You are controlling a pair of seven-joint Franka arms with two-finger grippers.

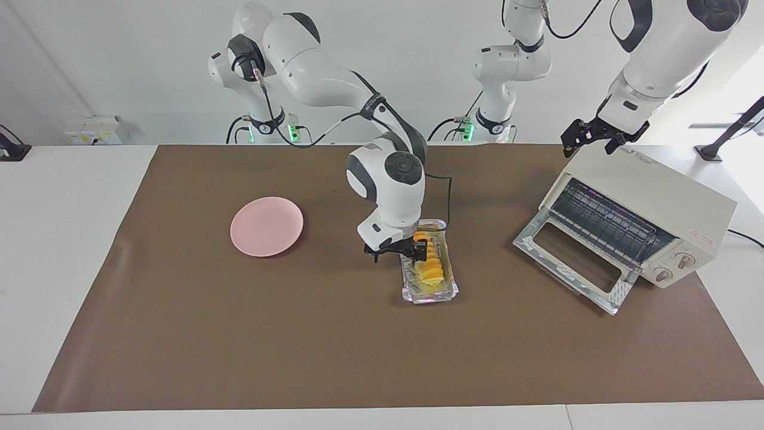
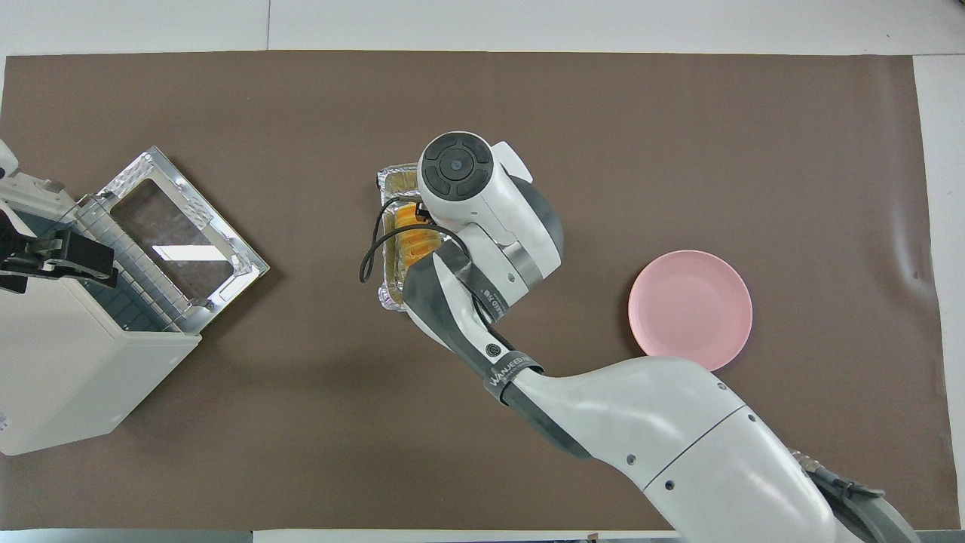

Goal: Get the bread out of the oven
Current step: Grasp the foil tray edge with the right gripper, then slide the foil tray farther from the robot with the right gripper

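Bread in foil tray mid-bench, long axis running toward/away from robots. Right hand spread at bread's nearer end. Left hand spread over oven. Brown mat, white wall.

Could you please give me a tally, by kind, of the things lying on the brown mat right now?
Oven: 1
Foil tray: 1
Bread: 1
Pink plate: 1
Total: 4

One high camera faces the robots; another looks steeply down.
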